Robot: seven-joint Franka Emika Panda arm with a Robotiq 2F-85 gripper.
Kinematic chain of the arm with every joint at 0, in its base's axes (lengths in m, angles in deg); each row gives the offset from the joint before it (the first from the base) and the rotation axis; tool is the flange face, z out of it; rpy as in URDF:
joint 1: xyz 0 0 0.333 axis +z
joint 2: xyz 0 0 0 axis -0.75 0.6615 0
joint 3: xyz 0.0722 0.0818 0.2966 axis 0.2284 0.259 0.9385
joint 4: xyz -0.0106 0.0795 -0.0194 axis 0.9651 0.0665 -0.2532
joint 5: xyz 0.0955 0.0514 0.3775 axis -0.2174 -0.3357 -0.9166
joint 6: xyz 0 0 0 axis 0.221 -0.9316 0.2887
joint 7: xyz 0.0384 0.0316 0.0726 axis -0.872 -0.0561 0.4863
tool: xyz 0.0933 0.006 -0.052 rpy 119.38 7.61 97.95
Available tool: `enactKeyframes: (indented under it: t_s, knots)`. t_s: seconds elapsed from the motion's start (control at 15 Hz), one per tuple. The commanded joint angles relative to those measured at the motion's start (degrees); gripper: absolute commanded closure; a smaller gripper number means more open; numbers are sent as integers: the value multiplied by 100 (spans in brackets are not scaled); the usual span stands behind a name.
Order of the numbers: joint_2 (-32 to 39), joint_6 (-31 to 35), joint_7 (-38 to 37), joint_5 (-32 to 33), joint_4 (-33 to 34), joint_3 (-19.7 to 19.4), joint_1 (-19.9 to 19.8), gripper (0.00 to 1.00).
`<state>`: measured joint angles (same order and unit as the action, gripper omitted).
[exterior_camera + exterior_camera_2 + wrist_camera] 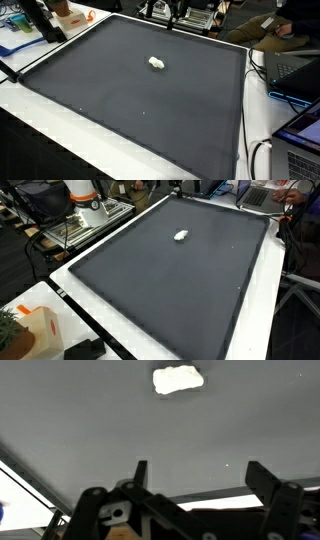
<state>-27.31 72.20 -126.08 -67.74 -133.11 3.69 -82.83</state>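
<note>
White crumpled lump lying alone on the dark mat, untouched.

From where I stand, the lump sits toward the far middle of the mat that covers the desk, and it shows loose and on its own in both exterior views. In the wrist view the gripper hangs over the mat with its jaws spread wide and empty, the lump ahead of it and well apart. By my reckoning nothing is done yet: reaching and closing all remain.

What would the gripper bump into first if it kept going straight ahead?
Probably the dark mat, short of the white lump. Nothing else shows in front of the open gripper, though depth is unclear.
</note>
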Motion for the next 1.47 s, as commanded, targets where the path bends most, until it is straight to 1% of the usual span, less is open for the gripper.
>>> enactKeyframes:
  t_s: [0.0,0.07,0.13,0.2,0.27,0.33,0.4,0.53,0.73,0.8,1.07,1.27,1.4]
  knots:
    - [757,-940,658,-443,858,-1030,1018,0]
    - [829,-1165,821,-610,1050,-1285,1238,0]
    - [927,-1388,919,-784,1257,-1713,1602,0]
    - [550,-1000,630,-485,843,-2040,1968,0]
    - [632,-1064,709,-534,968,-2405,2287,0]
    - [661,-1058,711,-526,990,-2656,2517,0]
    - [657,-1061,723,-535,980,-2765,2635,0]
    - [650,-1061,717,-532,975,-2803,2721,0]
    - [983,-1251,666,-500,1391,-3340,3149,0]
    - [1133,-1463,652,-492,1622,-3508,3278,0]
    - [1788,-2394,1107,-1000,2707,-3980,3641,0]
    - [2255,-3039,1298,-1258,3514,-4233,3797,0]
    - [2537,-3400,1397,-1434,3963,-4392,3829,0]
